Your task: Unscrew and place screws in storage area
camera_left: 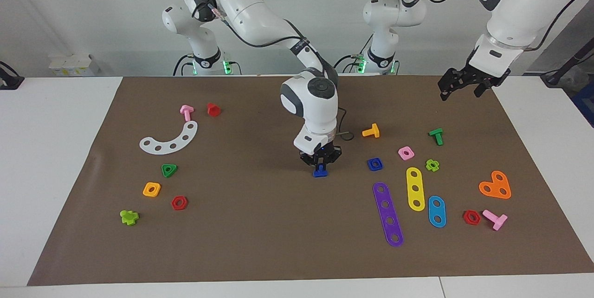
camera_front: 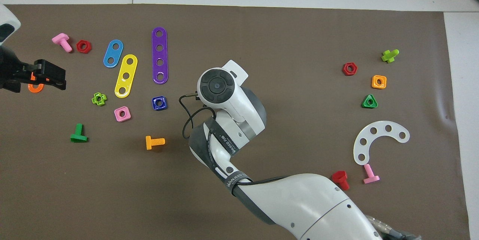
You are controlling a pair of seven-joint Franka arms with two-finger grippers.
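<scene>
A small blue screw (camera_left: 320, 173) stands head down on the brown paper (camera_left: 260, 233) near the table's middle. My right gripper (camera_left: 320, 167) points straight down on it, fingers closed around its stem. In the overhead view the right wrist (camera_front: 217, 86) hides the screw. The storage area is the patch at the right arm's end with the white curved strip (camera_left: 169, 139) and green triangular nut (camera_left: 169, 170). The strip (camera_front: 378, 141) and the nut (camera_front: 369, 101) also show in the overhead view. My left gripper (camera_left: 461, 88) hangs open and empty, raised over the left arm's end of the paper.
A blue square nut (camera_left: 375, 164), orange screw (camera_left: 371, 131), pink nut (camera_left: 406, 152), and purple (camera_left: 388, 214), yellow (camera_left: 415, 189) and blue (camera_left: 436, 211) strips lie toward the left arm's end. A pink screw (camera_left: 186, 112), red screw (camera_left: 213, 109), orange nut (camera_left: 151, 189) and red nut (camera_left: 179, 203) lie around the storage area.
</scene>
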